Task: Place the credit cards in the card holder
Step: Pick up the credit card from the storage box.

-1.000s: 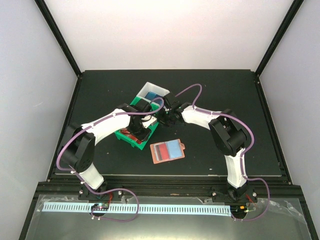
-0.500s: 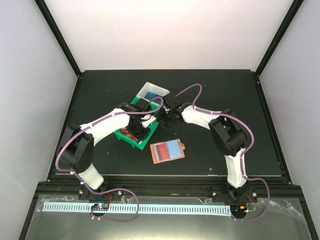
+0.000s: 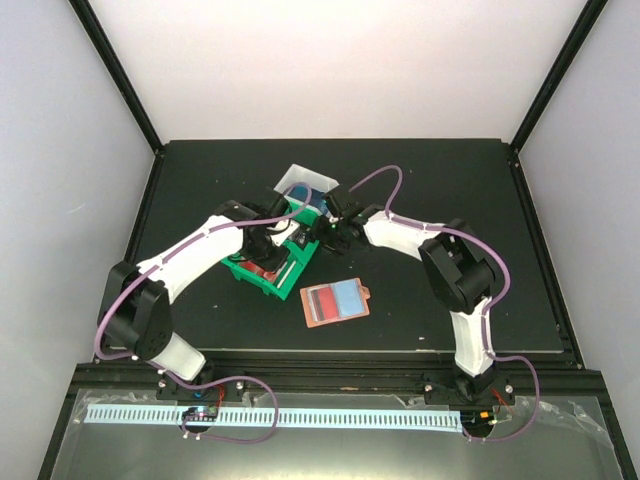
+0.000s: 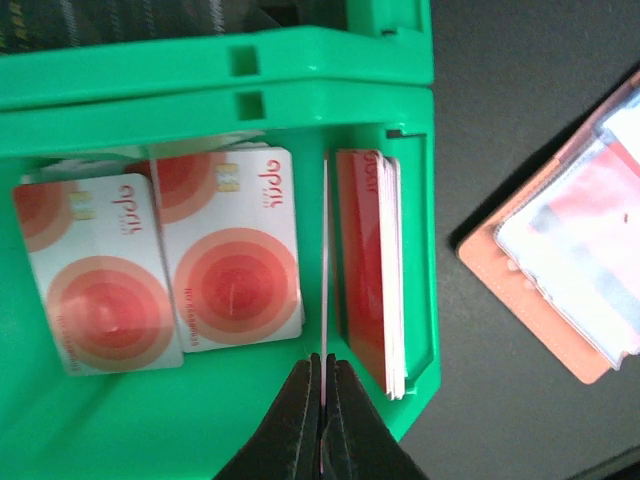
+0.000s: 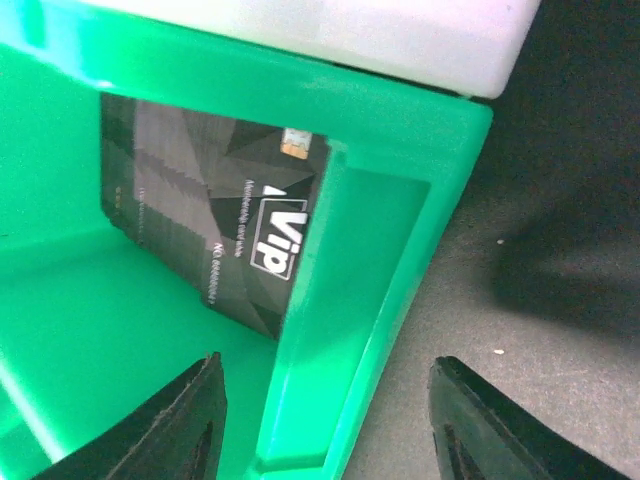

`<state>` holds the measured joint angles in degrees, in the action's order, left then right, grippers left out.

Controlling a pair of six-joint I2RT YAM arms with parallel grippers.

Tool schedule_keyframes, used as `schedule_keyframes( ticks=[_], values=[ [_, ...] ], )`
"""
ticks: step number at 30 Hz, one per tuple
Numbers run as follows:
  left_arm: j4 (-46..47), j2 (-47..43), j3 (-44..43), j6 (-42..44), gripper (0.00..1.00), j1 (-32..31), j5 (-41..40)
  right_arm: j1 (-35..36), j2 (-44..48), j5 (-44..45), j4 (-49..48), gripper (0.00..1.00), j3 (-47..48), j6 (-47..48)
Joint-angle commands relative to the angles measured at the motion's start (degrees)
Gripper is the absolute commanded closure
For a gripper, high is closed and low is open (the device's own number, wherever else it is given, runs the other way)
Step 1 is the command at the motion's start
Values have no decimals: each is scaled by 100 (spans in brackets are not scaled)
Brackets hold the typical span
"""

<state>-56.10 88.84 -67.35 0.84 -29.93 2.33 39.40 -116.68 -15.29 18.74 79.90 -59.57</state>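
My left gripper is shut on one credit card, held edge-on and upright inside the green bin. Two red and white credit cards lie flat on the bin floor to its left. A stack of them stands on edge against the bin's right wall. The card holder, reddish-brown and open, lies on the black table right of the bin with cards showing in it; from above it is the card holder. My right gripper is open, its fingers straddling the green bin's wall.
A black VIP card lies in the bin compartment under my right gripper. A white bin adjoins the green bin on the far side. Both arms crowd over the bins at mid-table.
My left gripper has shut on a card and its arm has swung its elbow to the left. My right gripper has opened wider over the bin wall.
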Motion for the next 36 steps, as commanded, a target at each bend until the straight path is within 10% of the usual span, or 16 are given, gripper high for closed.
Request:
schedule_keyframes(
  ticks=[1, 12, 21, 36],
  values=[
    [-24, -417, -278, -297, 98, 83, -515, -41, 665, 104, 58, 40, -20, 261],
    [940, -1589, -475, -1589, 98, 93, 1794, -468, 2919, -1529, -757, 27, -1605, 1570],
    [4139, -2919, 1067, -4632, 98, 84, 3456, -159, 4789, -2822, -3016, 26, -3224, 392],
    [6689, -4084, 2855, -6500, 98, 51, 4346, 210, 5478, -2269, -4715, 61, -4371, -478]
  ],
)
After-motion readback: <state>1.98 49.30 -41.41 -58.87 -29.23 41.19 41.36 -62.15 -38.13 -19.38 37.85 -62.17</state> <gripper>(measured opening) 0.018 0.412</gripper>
